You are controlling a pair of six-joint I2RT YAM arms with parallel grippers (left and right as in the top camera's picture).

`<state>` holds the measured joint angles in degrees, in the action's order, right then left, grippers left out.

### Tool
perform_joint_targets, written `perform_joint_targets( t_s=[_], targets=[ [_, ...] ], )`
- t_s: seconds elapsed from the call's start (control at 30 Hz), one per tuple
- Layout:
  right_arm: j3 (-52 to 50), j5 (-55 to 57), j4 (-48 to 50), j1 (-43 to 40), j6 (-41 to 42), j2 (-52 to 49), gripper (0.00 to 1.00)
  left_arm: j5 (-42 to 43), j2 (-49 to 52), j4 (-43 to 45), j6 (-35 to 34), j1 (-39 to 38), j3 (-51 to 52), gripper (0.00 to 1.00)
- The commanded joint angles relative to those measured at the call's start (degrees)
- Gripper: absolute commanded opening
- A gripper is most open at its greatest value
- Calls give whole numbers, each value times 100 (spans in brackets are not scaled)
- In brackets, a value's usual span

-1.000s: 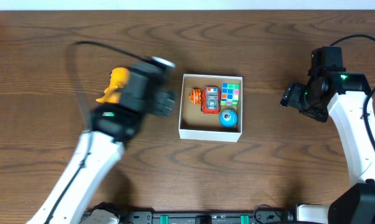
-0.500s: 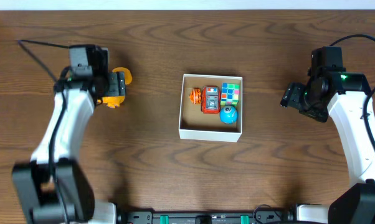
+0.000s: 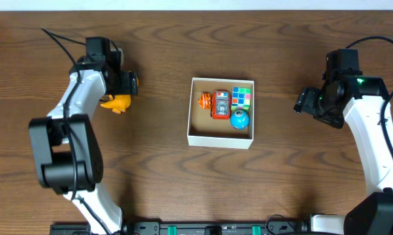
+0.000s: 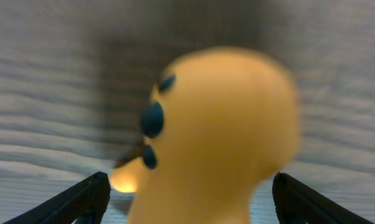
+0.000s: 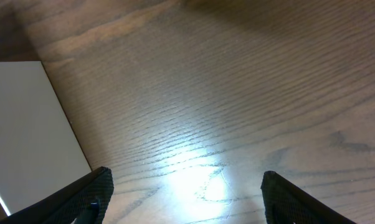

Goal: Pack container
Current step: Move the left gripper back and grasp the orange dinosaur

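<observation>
1. Overhead: the left end effector [image 3: 126, 85] hangs open over a yellow dinosaur toy [image 3: 115, 102] at the bench's [image 3: 183, 183] left. The container [image 3: 220, 140] sits mid-bench and holds 4 toys [image 3: 220, 104]. The right end effector [image 3: 305, 101] hovers to its right.
2. Left wrist: the fingers [image 4: 75, 200] are spread wide with the blurred dinosaur between them.
3. Right wrist: the fingers [image 5: 81, 196] are spread over bare bench, gripping nothing, with the container's white wall at left.

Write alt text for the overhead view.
A white-walled container sits centre frame, with four small toys inside. To its left, the open left gripper is over a yellow toy; to its right, the right gripper hangs open.
</observation>
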<state>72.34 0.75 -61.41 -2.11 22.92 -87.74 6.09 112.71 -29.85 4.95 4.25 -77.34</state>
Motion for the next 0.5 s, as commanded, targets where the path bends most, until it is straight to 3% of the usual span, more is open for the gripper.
perform_joint_targets(
  t_s=[0.0, 0.3, 0.4, 0.47],
  targets=[
    [-13, -37, 11, -9, -94, 9, 79, 48, 326, -131, 101, 20, -79, 85],
    [-13, -35, 11, -9, -94, 9, 79, 42, 354, -271, 96, 17, -81, 82],
    [-13, -35, 11, -9, -94, 9, 79, 44, 308, -275, 76, 17, -81, 66],
    [-13, -35, 11, -7, -94, 9, 79, 44, 256, -271, 76, 17, -81, 48]
  ],
)
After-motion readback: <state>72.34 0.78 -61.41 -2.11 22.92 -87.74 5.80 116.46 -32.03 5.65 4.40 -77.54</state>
